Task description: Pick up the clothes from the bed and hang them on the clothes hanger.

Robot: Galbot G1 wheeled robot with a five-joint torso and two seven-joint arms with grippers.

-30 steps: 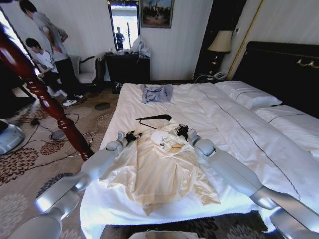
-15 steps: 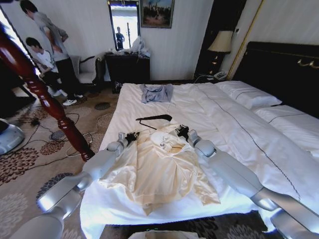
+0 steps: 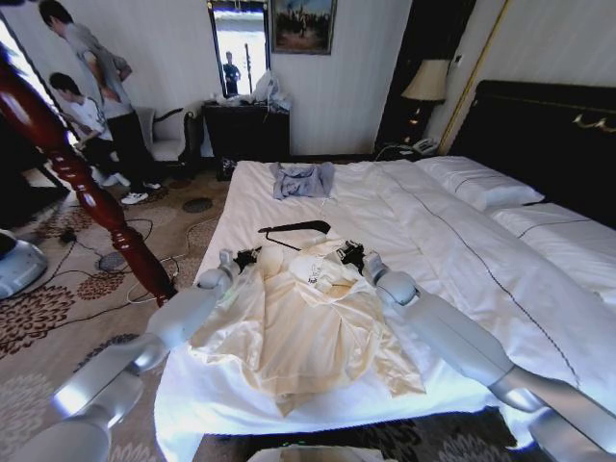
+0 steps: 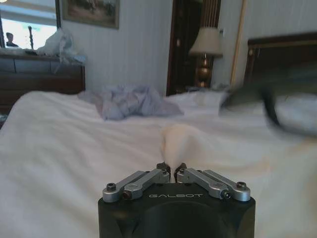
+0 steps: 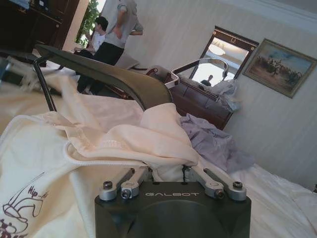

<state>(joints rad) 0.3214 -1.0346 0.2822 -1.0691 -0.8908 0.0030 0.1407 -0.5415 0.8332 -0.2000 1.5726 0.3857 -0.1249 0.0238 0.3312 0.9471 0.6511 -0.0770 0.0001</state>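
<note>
The clothes (image 3: 303,332), a cream long-sleeved top, lie spread on the near part of the bed (image 3: 462,260). My left gripper (image 3: 245,257) is at the top's left shoulder, and in the left wrist view the left gripper (image 4: 172,170) is shut on a raised peak of cream fabric (image 4: 174,141). My right gripper (image 3: 349,254) is at the collar, and the right wrist view shows that right gripper (image 5: 166,169) shut on the folded collar edge (image 5: 124,144). The black clothes hanger (image 3: 295,228) is raised off the sheet just beyond both grippers, close by as the hanger (image 5: 111,74).
A small grey-blue garment (image 3: 302,179) lies farther up the bed. White pillows (image 3: 481,183) and a dark headboard (image 3: 549,135) are at the right. A reddish turned-wood post (image 3: 87,192) slants across the left, over patterned carpet with cables. A dark dresser (image 3: 245,130) stands at the far wall.
My left gripper has risen, drawing the top's shoulder into a small raised bunch. The right gripper has barely moved.
</note>
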